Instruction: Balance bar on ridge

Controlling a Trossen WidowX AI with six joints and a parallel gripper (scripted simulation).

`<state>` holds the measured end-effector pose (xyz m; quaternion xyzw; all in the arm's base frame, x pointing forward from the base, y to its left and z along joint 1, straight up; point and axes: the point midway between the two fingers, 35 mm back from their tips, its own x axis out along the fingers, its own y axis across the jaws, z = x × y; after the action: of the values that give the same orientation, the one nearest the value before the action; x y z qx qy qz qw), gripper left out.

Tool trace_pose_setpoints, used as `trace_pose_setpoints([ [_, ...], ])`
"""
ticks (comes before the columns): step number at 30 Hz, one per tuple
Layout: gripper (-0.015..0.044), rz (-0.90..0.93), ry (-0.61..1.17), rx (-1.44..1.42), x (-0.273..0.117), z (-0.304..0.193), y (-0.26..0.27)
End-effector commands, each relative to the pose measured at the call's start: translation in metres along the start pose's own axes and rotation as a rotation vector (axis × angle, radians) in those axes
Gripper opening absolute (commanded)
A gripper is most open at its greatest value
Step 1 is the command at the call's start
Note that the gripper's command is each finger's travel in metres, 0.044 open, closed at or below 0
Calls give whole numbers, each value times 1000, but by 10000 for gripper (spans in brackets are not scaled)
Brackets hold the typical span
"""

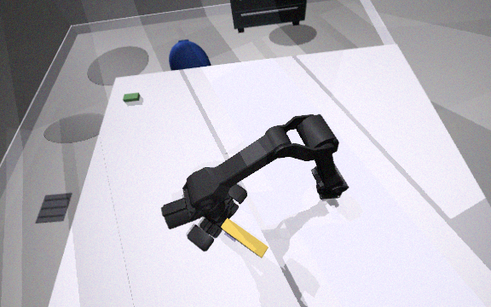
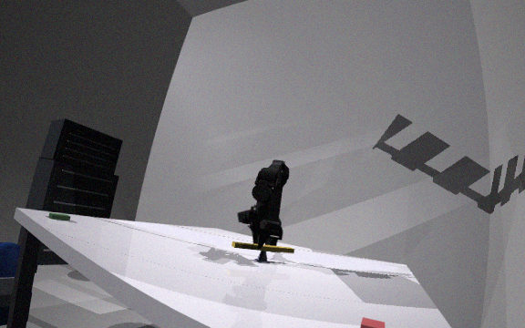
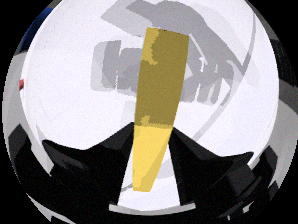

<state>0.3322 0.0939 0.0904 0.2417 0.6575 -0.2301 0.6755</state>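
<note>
A yellow bar (image 1: 245, 239) (image 2: 280, 249) (image 3: 162, 80) is held clear of the table. It looks close to level in the exterior view, with its left end slightly higher in the picture. My gripper (image 1: 222, 218) (image 2: 263, 246) (image 3: 152, 128) is shut on the bar, one finger on each side of it in the wrist view. A small dark wedge, seemingly the ridge (image 2: 262, 258), stands under the bar's middle in the exterior view; only a bluish sliver shows beside the bar in the top view. The bar hides it in the wrist view. I cannot tell whether they touch.
A green block (image 1: 131, 97) (image 2: 59, 217) lies near the white table's far left corner. A red block (image 2: 373, 322) (image 3: 21, 84) lies well away from the bar. A blue chair (image 1: 187, 56) and a dark drawer cabinet (image 1: 268, 13) (image 2: 82, 169) stand beyond the table.
</note>
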Motion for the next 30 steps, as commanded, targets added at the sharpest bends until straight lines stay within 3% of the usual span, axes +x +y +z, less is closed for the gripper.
trace_pose_setpoints([
  [1,0,0,0,0,0,0,0],
  [5,0,0,0,0,0,0,0],
  [12,167,0,0,0,0,0,0],
  [30,168,0,0,0,0,0,0],
])
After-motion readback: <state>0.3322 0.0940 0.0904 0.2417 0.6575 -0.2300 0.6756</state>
